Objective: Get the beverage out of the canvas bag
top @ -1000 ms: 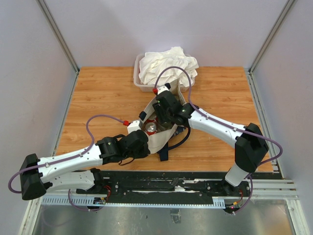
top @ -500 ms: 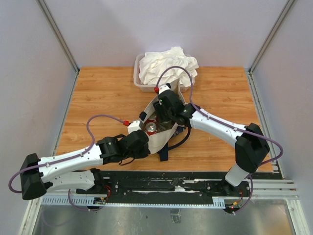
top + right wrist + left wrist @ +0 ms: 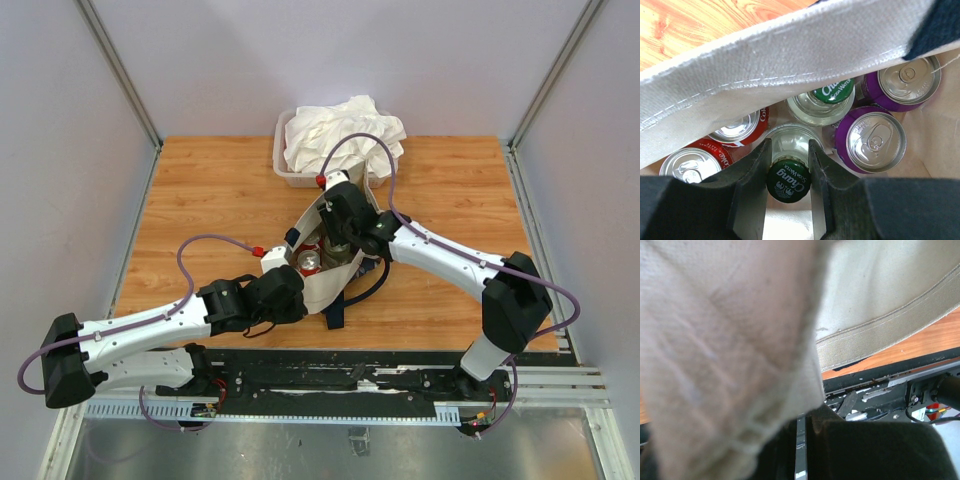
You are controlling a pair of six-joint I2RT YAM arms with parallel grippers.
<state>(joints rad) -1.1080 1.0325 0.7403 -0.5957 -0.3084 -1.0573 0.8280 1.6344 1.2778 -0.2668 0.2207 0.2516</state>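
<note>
From above, the canvas bag [image 3: 322, 290] sits in the middle of the table [image 3: 200, 200], with the left claw [image 3: 290, 288] pinched shut on its lower-left wall, the right claw [image 3: 335, 248] sunk in its mouth, and a tub [image 3: 280, 160] of white cloth behind. The left wrist view shows mostly cream canvas up close. In the right wrist view the right claw clamps a green-capped bottle [image 3: 788, 183] at lower centre, among another bottle [image 3: 822, 102], purple cans [image 3: 875, 140] and red cans [image 3: 740, 130]; best lift straight up, keeping the bag pinned.

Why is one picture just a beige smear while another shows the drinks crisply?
Left wrist view: the cream canvas bag hangs against the lens, out of focus. Right wrist view: green-capped glass bottle and purple aluminium cans sharp, lids glinting.
</note>
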